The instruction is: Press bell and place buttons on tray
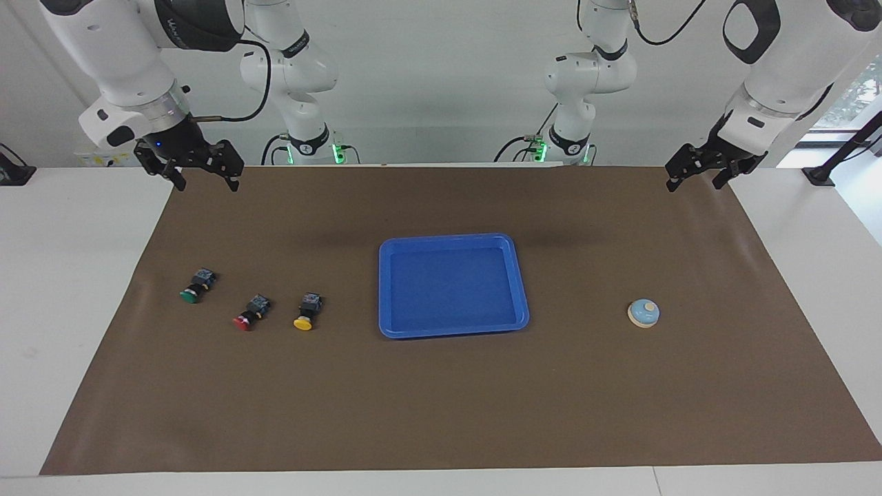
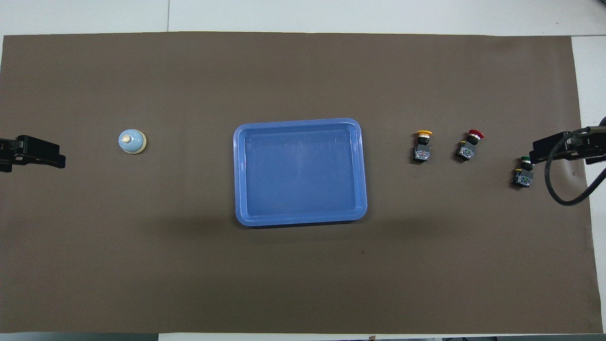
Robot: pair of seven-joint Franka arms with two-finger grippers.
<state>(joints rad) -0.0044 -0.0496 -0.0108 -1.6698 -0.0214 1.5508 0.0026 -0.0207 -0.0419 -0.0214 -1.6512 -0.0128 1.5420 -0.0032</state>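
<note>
The blue tray (image 1: 448, 240) lies at the middle of the mat, also in the overhead view (image 2: 298, 122), with nothing in it. The light-blue bell (image 1: 643, 313) (image 2: 132, 141) stands toward the left arm's end. The yellow button (image 1: 307, 311) (image 2: 422, 146), red button (image 1: 251, 313) (image 2: 470, 144) and green button (image 1: 196, 286) (image 2: 522, 173) lie on their sides in a row toward the right arm's end. My left gripper (image 1: 696, 183) (image 2: 59, 158) hangs open and empty over the mat's edge at its own end. My right gripper (image 1: 207, 182) (image 2: 532, 154) hangs open and empty over its own end.
A brown mat (image 1: 441, 413) covers most of the white table (image 1: 69, 275). A black cable loop (image 2: 563, 189) hangs from the right arm beside the green button in the overhead view.
</note>
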